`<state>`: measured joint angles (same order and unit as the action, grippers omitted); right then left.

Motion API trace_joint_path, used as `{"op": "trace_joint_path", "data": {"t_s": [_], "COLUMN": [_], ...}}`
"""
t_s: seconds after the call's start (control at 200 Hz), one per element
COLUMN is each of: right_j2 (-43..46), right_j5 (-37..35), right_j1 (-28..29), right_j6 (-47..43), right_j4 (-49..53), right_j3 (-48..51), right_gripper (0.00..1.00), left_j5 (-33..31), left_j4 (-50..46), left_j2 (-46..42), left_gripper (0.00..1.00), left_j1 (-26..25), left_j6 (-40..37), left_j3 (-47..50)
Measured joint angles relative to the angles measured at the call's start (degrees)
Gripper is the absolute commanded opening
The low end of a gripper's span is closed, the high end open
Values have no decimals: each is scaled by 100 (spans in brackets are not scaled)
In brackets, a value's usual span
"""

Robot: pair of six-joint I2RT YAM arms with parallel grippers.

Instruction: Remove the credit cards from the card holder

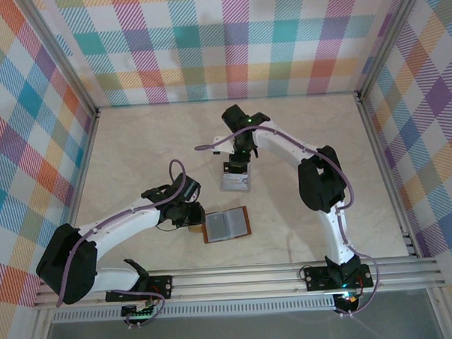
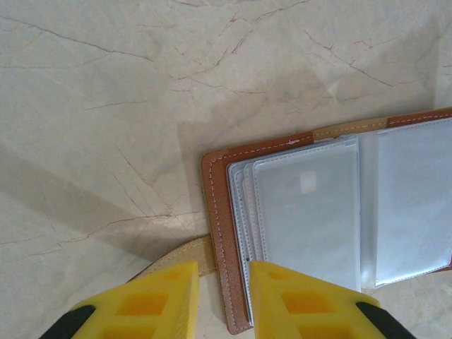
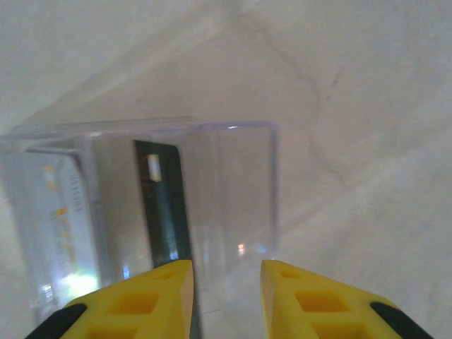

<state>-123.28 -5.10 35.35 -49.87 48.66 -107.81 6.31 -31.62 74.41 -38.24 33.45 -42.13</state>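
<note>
Card holder (image 1: pixel 227 224): open flat by the middle of the worktop's (image 1: pixel 120 144) near edge; stitched reddish-brown leather, cloudy plastic sleeves (image 2: pixel 304 212).
Left gripper (image 2: pixel 224 300): narrowly parted astride the holder's left border, beside the snap tab (image 2: pixel 187 256); pressing down there should steady the leather.
Credit cards (image 3: pixel 226 191): in a clear plastic box near the holder's far side; thin, glossy, one black-banded.
Right gripper (image 3: pixel 226 282): narrowly parted over the cards, gripping nothing; best lifted straight up so nothing drags.

Pastel plaid panels (image 1: pixel 228 42), perhaps fabric, wall the cream marble-veined desk (image 1: pixel 135 143) on three sides; a metal rail (image 1: pixel 246 277) lines its near edge.
</note>
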Motion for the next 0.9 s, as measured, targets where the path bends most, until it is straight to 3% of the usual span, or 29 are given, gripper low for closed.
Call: {"op": "trace_joint_path", "data": {"t_s": [0.6, 0.9], "right_j2": [79, 1193], "right_j5": [-205, -243], "right_j1": [-13, 37], "right_j6": [236, 1414], "right_j4": [-514, -691], "right_j3": [470, 627], "right_gripper": [36, 44], "left_j5": [4, 179], "left_j4": [-87, -13], "left_j2": [-2, -39], "left_gripper": [27, 23], "left_j1": [0, 0], "left_j6": [-2, 20], "left_j3": [0, 37]}}
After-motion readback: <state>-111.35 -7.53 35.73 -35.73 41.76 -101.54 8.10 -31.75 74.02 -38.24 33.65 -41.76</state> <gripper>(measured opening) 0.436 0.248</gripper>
